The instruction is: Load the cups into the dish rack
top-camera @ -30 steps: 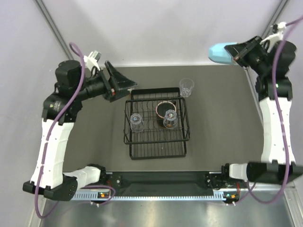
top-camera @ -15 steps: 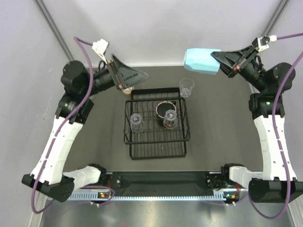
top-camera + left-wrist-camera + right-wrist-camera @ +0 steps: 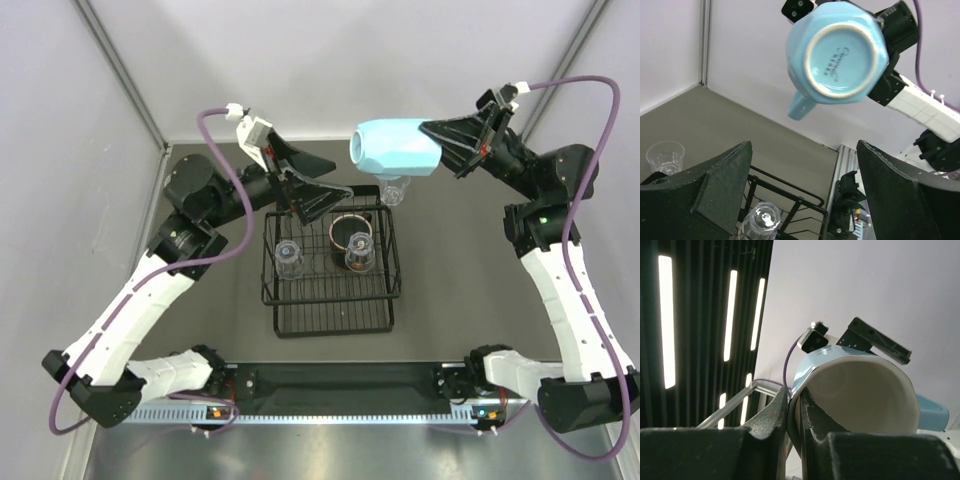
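Grey table, white walls; black wire rack sits mid-table. Blue mug hangs in air over rack's far edge, lying sideways, base toward left gripper, whose fingers are spread wide w/ nothing in them. Right gripper is clamped on mug's rim wall (one finger inside, one out). Looks like glazed ceramic: prob. heavyish, stiff, slick, chippable. Rim pinch seems thin; body or handle looks safer.
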